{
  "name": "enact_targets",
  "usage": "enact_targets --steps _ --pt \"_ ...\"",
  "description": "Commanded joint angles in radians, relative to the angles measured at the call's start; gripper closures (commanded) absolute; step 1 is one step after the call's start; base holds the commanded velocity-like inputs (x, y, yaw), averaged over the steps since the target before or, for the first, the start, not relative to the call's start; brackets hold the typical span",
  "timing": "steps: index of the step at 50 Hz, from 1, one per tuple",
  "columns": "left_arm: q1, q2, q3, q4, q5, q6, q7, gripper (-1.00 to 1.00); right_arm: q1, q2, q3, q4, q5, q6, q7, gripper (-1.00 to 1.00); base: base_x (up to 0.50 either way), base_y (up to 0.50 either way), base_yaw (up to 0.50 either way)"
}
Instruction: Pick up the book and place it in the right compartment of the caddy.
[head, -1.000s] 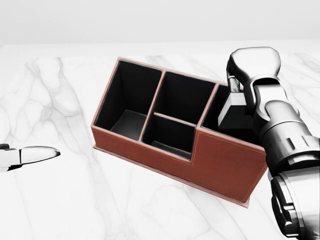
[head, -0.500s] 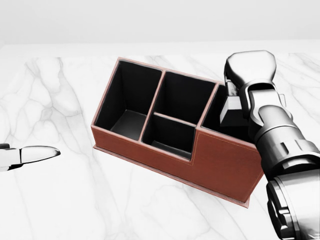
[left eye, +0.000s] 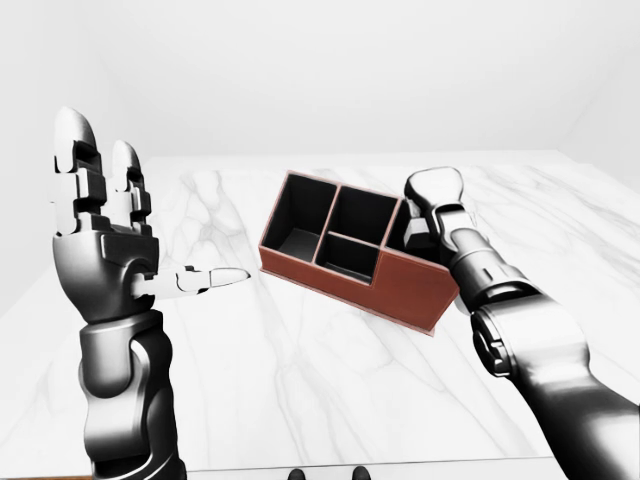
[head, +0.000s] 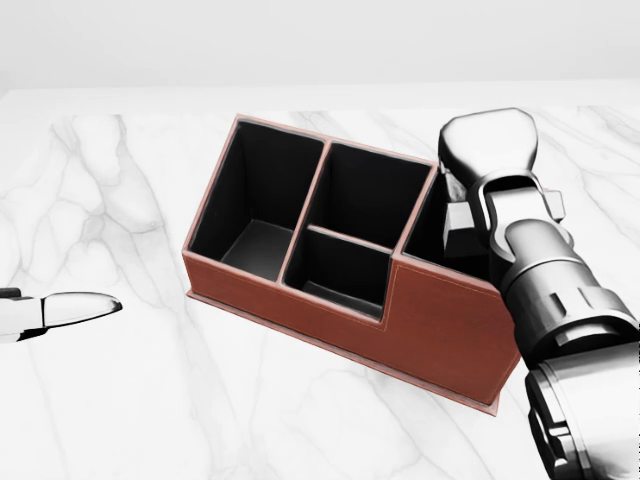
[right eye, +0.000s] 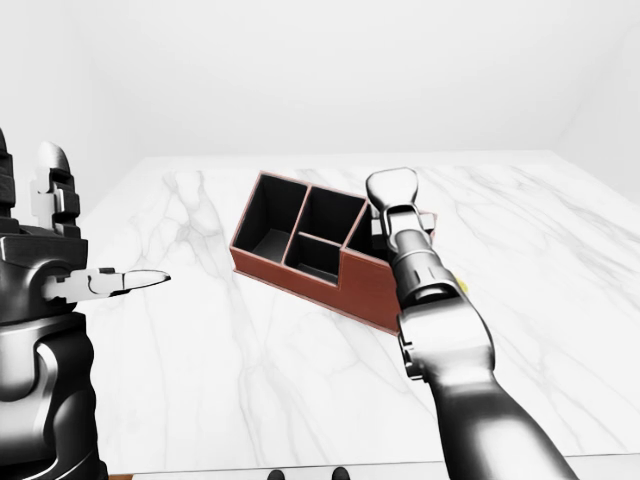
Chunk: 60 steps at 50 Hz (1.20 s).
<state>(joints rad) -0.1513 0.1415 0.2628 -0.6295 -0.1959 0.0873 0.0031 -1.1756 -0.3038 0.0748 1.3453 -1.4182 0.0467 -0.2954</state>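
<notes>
White marble table (left eye: 300, 390) with grey veining, plain pale wall (left eye: 330, 70) behind.

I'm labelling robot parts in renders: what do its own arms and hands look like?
Both arms are glossy dark grey metal in ribbed, cylindrical segments. The left hand has a dark palm and pale silver, segmented, round-tipped fingers. The right hand shows a silver angular shell. No cables, sleeves or markings show.
</notes>
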Motion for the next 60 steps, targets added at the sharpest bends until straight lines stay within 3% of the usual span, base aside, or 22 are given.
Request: enact_targets --steps 1,2,3,43,49,60 --pt "0.001 0.000 0.001 -0.003 0.000 0.000 0.001 -1.00 0.023 -0.009 -0.063 0.035 0.037 -0.007 -0.007 0.43 0.00 0.00 -0.01" --pt "0.002 0.000 0.001 -0.004 0.000 0.000 0.001 -1.00 0.023 -0.009 -0.063 0.035 0.036 -0.008 -0.010 0.29 0.00 0.00 0.00" --pt "0.002 0.000 0.001 -0.004 -0.001 0.000 0.001 -1.00 0.023 -0.008 -0.062 0.035 0.035 -0.007 -0.017 -1.00 0.00 0.00 0.00" --pt "0.001 0.001 0.003 -0.006 -0.006 0.000 -0.002 -1.00 -0.012 -0.025 -0.054 0.025 0.042 -0.027 -0.005 -1.00 0.00 0.00 0.00" --pt "0.003 0.000 0.001 -0.009 -0.006 0.000 -0.003 -1.00 -0.030 -0.040 -0.053 0.016 0.059 -0.053 0.011 -1.00 0.00 0.00 0.00" --pt "0.003 0.000 0.002 -0.017 -0.010 0.000 -0.008 -1.00 -0.087 -0.091 -0.056 -0.033 0.134 -0.134 0.047 -1.00 0.00 0.00 0.00"
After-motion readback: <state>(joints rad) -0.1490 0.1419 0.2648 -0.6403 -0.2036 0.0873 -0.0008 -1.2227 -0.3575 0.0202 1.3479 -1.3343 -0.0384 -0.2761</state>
